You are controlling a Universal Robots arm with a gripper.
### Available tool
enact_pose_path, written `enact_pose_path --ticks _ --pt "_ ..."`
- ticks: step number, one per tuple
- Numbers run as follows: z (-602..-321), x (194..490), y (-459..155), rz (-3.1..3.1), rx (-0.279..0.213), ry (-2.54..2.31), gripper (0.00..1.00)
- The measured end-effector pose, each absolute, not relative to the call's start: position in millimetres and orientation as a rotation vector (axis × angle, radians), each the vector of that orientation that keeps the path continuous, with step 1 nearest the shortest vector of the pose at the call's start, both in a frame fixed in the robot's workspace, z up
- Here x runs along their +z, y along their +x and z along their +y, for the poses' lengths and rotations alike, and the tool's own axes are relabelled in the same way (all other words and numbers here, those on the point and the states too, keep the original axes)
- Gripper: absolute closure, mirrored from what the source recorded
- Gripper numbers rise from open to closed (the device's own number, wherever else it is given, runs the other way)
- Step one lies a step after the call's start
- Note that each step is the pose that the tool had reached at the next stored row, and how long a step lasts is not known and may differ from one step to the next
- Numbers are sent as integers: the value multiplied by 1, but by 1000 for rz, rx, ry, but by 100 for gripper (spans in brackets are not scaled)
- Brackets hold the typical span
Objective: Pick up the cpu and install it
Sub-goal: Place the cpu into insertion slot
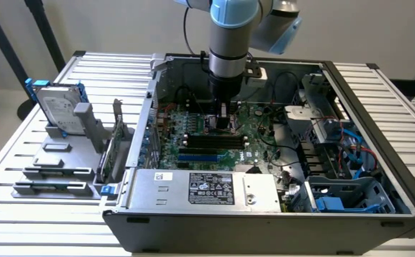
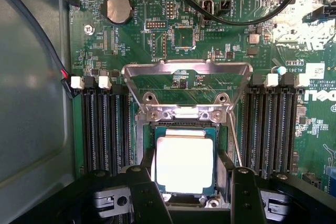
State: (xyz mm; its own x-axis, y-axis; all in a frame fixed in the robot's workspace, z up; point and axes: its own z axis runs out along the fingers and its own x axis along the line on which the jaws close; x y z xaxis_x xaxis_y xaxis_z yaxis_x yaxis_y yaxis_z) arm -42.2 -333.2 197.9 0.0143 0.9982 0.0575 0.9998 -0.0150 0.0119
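evidently the hand (image 2: 185, 176) was clamped on two opposite sides of the cpu (image 2: 185, 158), keeping it flat and square at the open socket (image 2: 139, 140) on the motherboard (image 2: 173, 35), whose load plate (image 2: 186, 67) stood raised to admit the chip.

1. We record a plain pale wall (image 1: 121, 27) behind the work area, evenly lit and unmarked.
2. The work table (image 1: 21, 214) has a top of light ribbed metal slats.
3. Two dark slanted struts (image 1: 47, 35) stand against the wall at the exterior view's left.
4. We note pale floor (image 1: 0, 96) beyond the table's edge there, with a dark rounded base (image 1: 25, 110) resting on it.
5. Lighting is soft and diffuse; shadows are faint.
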Motion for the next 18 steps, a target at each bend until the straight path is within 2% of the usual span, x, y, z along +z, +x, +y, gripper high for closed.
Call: enact_pose_path --ticks 7,8,18 --pt "-333 198 -42 -2182 -77 -2214 44" --pt "-333 198 -42 -2182 -77 -2214 38" --pt "-333 207 -42 -2182 -77 -2214 38"
